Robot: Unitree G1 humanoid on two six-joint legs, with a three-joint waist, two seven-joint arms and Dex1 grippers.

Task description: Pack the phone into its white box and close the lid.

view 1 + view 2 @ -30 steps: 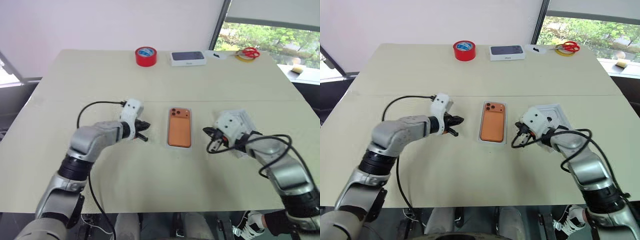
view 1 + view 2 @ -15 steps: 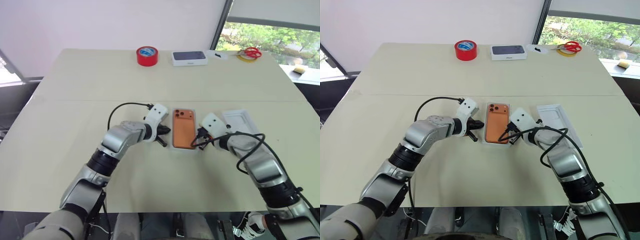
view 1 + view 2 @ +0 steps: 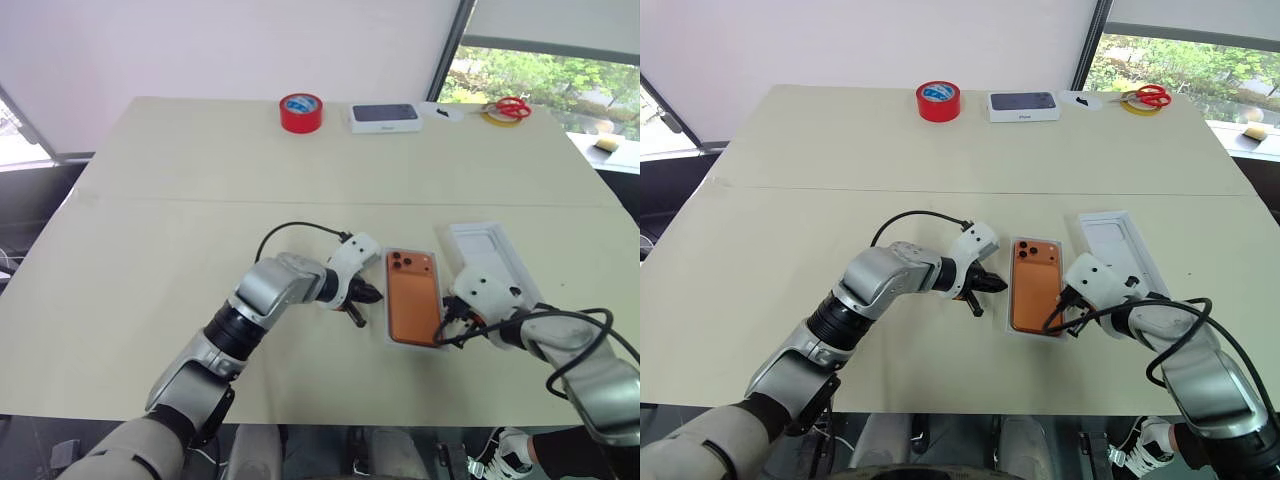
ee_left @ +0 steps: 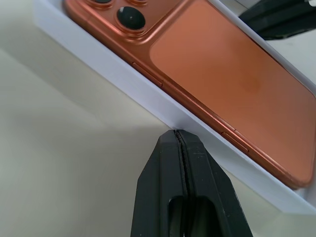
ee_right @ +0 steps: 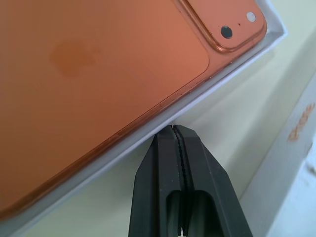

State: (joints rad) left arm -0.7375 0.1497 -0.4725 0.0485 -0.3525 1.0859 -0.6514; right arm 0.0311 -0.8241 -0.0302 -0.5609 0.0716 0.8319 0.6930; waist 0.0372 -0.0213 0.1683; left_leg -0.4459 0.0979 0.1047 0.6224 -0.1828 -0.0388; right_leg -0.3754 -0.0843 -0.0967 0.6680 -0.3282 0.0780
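Two closed grippers, left gripper and right gripper, flank the boxed phone.

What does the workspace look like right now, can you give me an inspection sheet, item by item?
Surface: beige table, a seam across it.
Job's things: phone lies camera side up in the white box; lid lies open side up beside it, not yet on.
Clutter: red tape roll, dark-topped box, scissors along the far edge.
Grippers: left gripper and right gripper shut, one at each long side of the box.
Cables: black, looping at both wrists.
Surroundings: window with greenery.
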